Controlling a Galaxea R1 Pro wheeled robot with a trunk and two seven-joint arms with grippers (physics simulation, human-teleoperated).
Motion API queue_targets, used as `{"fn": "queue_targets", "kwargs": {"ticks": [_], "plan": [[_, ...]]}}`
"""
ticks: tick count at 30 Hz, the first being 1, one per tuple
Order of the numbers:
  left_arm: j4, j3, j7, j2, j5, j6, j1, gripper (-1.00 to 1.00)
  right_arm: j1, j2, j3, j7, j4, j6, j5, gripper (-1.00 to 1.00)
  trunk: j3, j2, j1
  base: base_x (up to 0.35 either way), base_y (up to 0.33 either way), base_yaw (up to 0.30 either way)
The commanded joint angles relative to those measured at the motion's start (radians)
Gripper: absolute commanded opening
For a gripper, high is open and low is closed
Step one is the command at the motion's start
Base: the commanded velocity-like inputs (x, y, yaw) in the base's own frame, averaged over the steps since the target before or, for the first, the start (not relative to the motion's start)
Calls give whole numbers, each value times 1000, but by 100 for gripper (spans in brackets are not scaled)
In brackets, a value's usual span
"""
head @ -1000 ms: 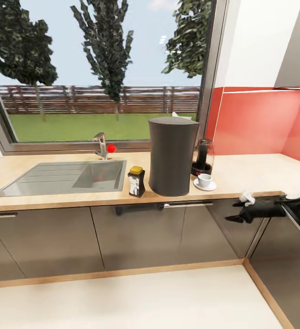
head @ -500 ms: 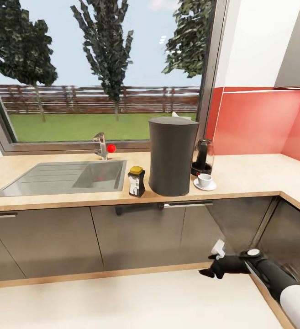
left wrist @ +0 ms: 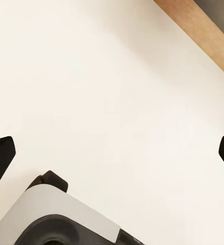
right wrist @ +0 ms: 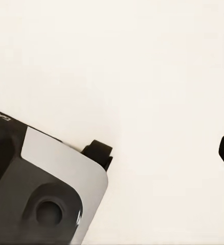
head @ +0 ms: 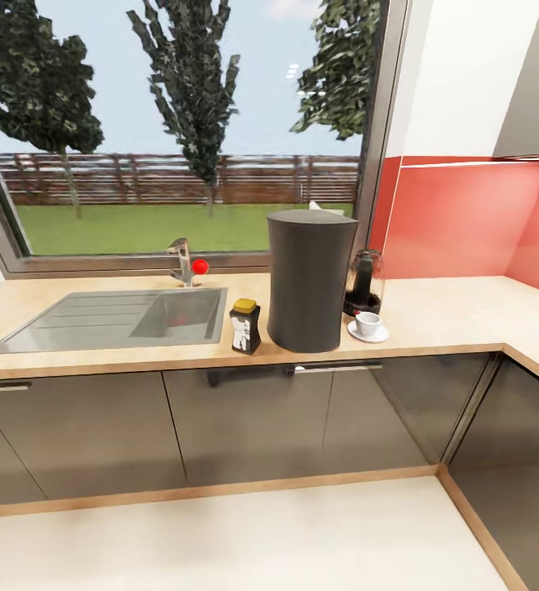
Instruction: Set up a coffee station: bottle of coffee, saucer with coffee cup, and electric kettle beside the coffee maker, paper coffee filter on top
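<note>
Charcoal coffee maker (head: 308,279) stands tall, curved back smooth.

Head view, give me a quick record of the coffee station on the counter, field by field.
coffee maker: upright on the countertop, right of the sink
bottle of coffee: on the counter, just left of the maker
electric kettle: at the maker's right, behind the cup
coffee cup: sitting on the saucer, right of the maker
paper coffee filter: white tip shows over the maker's top
left gripper: open, facing pale floor
</note>
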Motion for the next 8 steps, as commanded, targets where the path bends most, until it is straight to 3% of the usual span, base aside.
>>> {"fn": "queue_targets", "kwargs": {"ticks": [1,8], "plan": [[0,1,-5,0,8,1,0,100,2,1,4,-2,4,-9,1,100,-1,-1,0,0,0,0],[0,4,-5,0,8,1,0,100,4,1,4,-6,4,-9,1,100,-1,-1,0,0,0,0]]}}
